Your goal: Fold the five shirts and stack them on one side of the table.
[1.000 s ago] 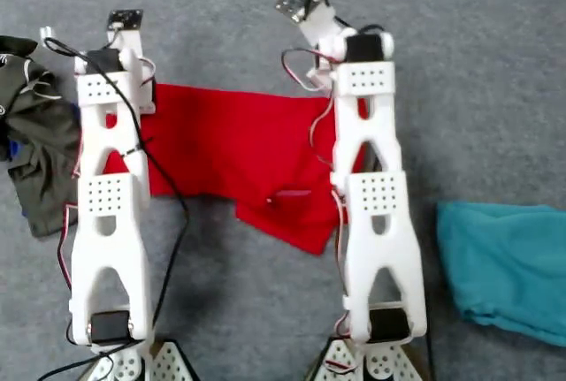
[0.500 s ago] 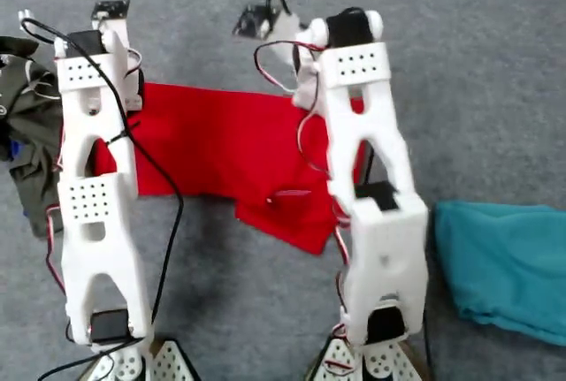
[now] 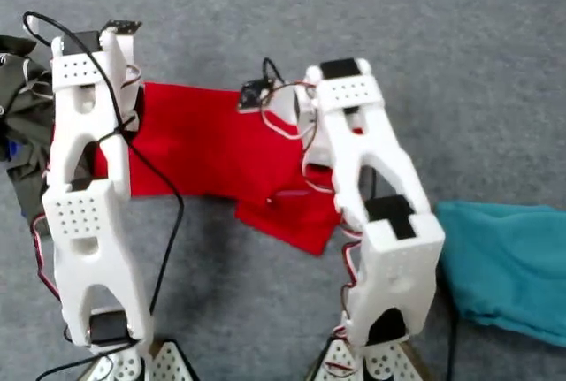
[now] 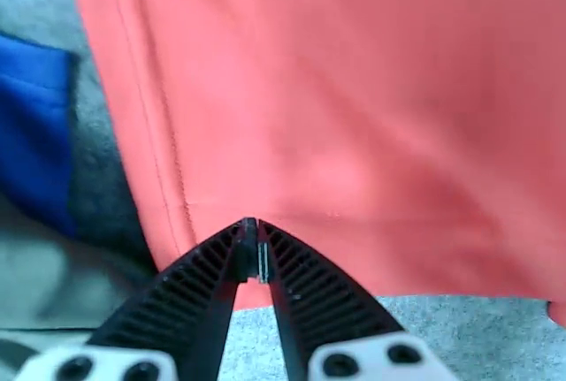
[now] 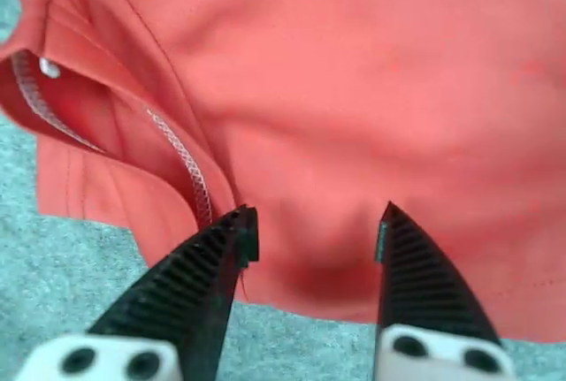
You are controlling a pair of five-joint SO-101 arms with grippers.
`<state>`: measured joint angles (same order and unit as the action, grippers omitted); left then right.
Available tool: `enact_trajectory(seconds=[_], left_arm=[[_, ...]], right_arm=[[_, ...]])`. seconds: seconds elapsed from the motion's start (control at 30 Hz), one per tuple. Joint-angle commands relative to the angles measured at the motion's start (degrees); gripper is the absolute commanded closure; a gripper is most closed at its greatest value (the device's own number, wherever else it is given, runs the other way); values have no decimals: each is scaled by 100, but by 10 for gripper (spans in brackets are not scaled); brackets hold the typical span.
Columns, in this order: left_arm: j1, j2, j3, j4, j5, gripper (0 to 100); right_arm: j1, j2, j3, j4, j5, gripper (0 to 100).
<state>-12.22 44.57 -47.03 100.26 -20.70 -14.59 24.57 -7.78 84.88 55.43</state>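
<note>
A red shirt (image 3: 212, 142) lies spread on the grey table, with a folded flap toward the near side. The left arm (image 3: 84, 151) stands over its left edge. In the left wrist view my left gripper (image 4: 251, 253) is shut, its tips just above the red shirt (image 4: 354, 89) near the hem; the cloth there looks flat. The right arm (image 3: 358, 151) stands over the shirt's right part. My right gripper (image 5: 316, 222) hangs open above the red shirt (image 5: 371, 72), beside its collar and placket (image 5: 177, 160), with nothing between the fingers.
A teal shirt (image 3: 508, 266) lies folded at the right edge. A dark olive pile of shirts (image 3: 22, 133) sits at the left edge, with blue cloth (image 4: 35, 133) next to the red hem. Bare grey table (image 3: 478, 72) stretches at the far right.
The right arm has drawn back from beyond the shirt's far edge to over its middle. The left arm has shifted slightly left. The red shirt lies as before.
</note>
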Motion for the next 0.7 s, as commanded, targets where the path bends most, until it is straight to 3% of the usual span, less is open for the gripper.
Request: enact_trajectory(seconds=[0.0, 0.2, 0.67], left_arm=[[-97, -418, 0, 53, -62, 981], [-149, -409, 9, 44, -299, 981], [-273, -426, -44, 44, -501, 981]], right_arm=[[-154, -40, 31, -26, 35, 812], [-505, -40, 57, 352, -97, 919], [-558, -31, 488, 185, -299, 921]])
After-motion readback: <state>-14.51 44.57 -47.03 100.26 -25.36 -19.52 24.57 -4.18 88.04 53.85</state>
